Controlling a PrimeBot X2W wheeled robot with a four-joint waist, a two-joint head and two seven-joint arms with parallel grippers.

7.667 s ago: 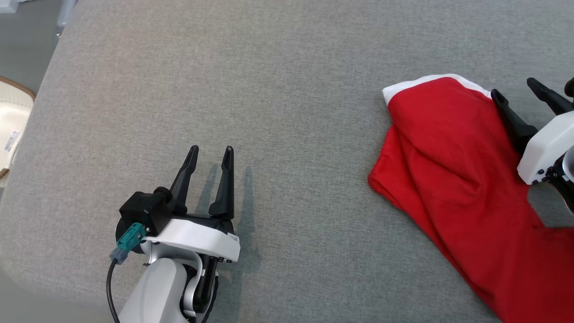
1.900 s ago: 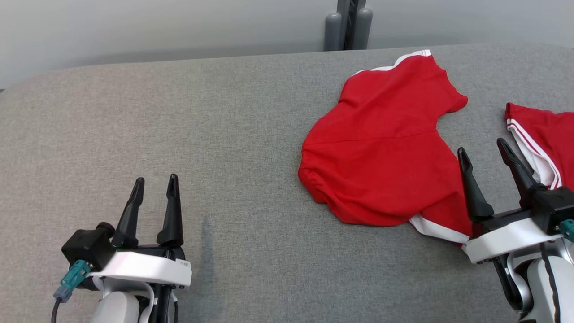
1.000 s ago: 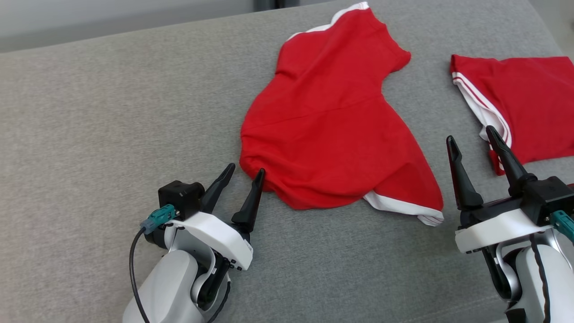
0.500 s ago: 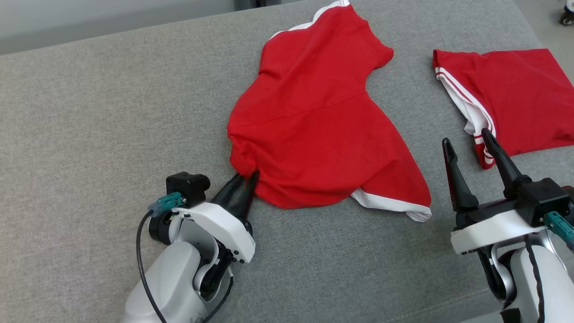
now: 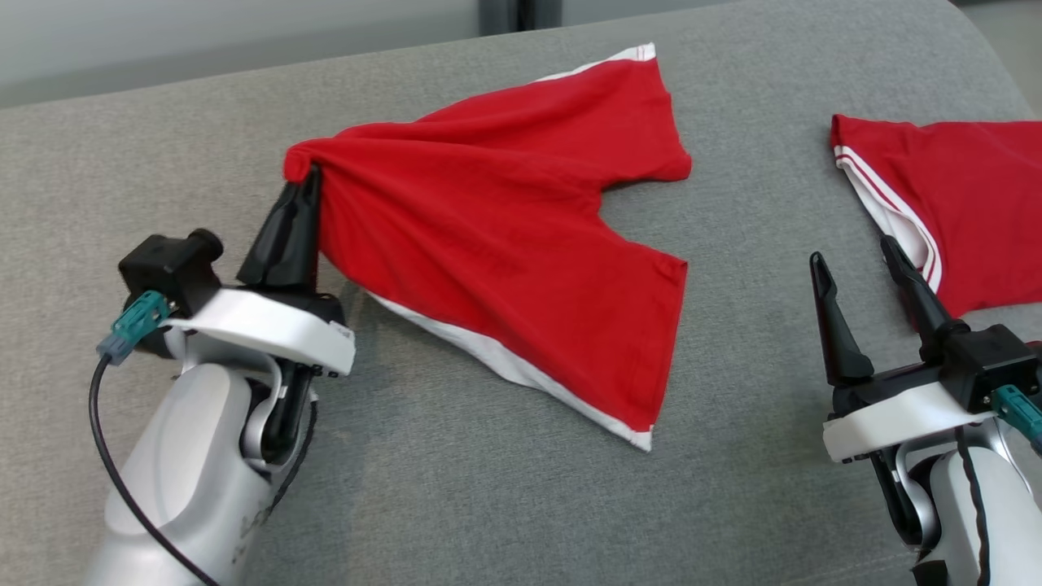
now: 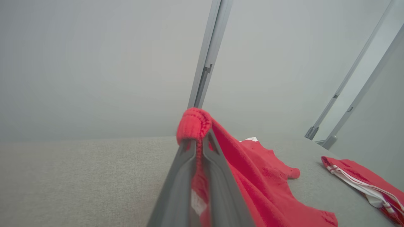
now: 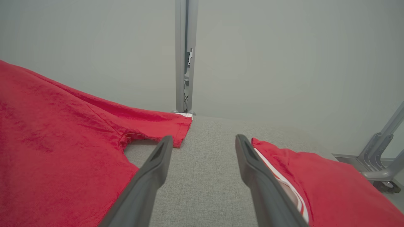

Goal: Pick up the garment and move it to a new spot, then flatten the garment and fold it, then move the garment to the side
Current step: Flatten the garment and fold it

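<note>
Across grey woven tabletop [image 5: 488, 505], left gripper [image 5: 308, 175] is pinching red white-trimmed fabric garment [image 5: 505, 244] at upper left; right gripper [image 5: 851, 252] is gaping empty.

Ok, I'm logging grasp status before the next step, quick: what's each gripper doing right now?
Left gripper: closed, pinching a bunched edge of the red fabric garment with white trim.
Right gripper: open, holding nothing.

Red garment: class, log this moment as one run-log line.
phase: flatten | left tool: shut on red garment, edge raised | right tool: open, empty | second red garment: lying right
</note>
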